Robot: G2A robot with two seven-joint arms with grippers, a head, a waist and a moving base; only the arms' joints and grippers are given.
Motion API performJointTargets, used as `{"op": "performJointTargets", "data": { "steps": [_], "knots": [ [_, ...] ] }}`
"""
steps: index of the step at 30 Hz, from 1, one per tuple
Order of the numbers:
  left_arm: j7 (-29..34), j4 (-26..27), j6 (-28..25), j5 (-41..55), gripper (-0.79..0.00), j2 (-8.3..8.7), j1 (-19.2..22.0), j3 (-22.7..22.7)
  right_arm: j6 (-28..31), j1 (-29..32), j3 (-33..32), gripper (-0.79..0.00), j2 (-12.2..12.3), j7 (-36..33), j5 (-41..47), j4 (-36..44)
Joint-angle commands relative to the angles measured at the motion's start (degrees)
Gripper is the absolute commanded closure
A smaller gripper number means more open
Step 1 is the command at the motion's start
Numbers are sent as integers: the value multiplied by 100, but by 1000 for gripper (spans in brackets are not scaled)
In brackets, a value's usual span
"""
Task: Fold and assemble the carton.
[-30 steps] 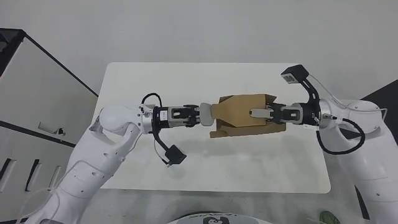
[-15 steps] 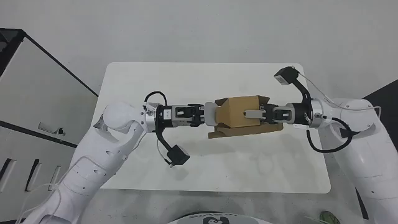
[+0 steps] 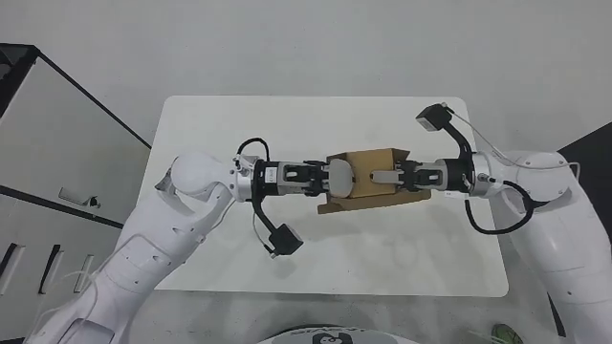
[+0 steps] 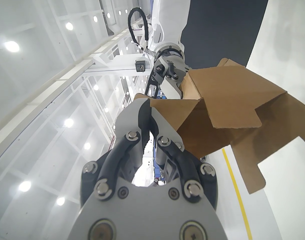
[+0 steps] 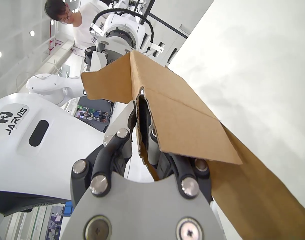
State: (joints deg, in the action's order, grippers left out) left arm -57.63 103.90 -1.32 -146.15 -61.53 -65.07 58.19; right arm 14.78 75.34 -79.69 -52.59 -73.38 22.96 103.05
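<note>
A brown cardboard carton (image 3: 368, 164) is held between both arms over the middle of the white table (image 3: 239, 124), partly opened into a box with loose flaps hanging toward the table's near edge. My left gripper (image 3: 341, 180) is at the carton's left end, its fingers closed on the corner of a flap (image 4: 167, 106). On the opposite end my right gripper (image 3: 378, 179) pinches a raw wall edge (image 5: 142, 126) between its fingers (image 5: 122, 126). In the left wrist view the right gripper (image 4: 170, 86) shows at the carton's (image 4: 232, 101) far end.
A grey cabinet (image 3: 57, 153) stands off the table's left side. Bare tabletop lies all round the carton, toward the far edge and the near edge. A cable and a small black box (image 3: 284, 241) hang under the left arm.
Both grippers have moved toward each other, the left one to the right and the right one to the left. The carton between them has been squeezed shorter and stands more box-shaped.
</note>
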Motion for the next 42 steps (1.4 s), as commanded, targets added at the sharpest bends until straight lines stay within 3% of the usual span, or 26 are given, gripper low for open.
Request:
{"op": "performJointTargets", "data": {
  "steps": [1, 13, 24, 42],
  "knots": [
    [7, -14, -9, -2, 0, -3, 22, -30, 11, -9, 16, 0, 1, -4, -4, 7],
    [2, -47, -64, -28, 0, 40, 39, 55, 63, -17, 23, 0, 18, 41, 36, -60],
    [66, -117, 17, 87, 0, -11, 159, -221, 60, -46, 135, 0, 22, 54, 40, -33],
    [95, -62, 12, 97, 0, 13, 128, -242, 58, -7, 131, 0, 50, 61, 75, 36]
  ]
}}
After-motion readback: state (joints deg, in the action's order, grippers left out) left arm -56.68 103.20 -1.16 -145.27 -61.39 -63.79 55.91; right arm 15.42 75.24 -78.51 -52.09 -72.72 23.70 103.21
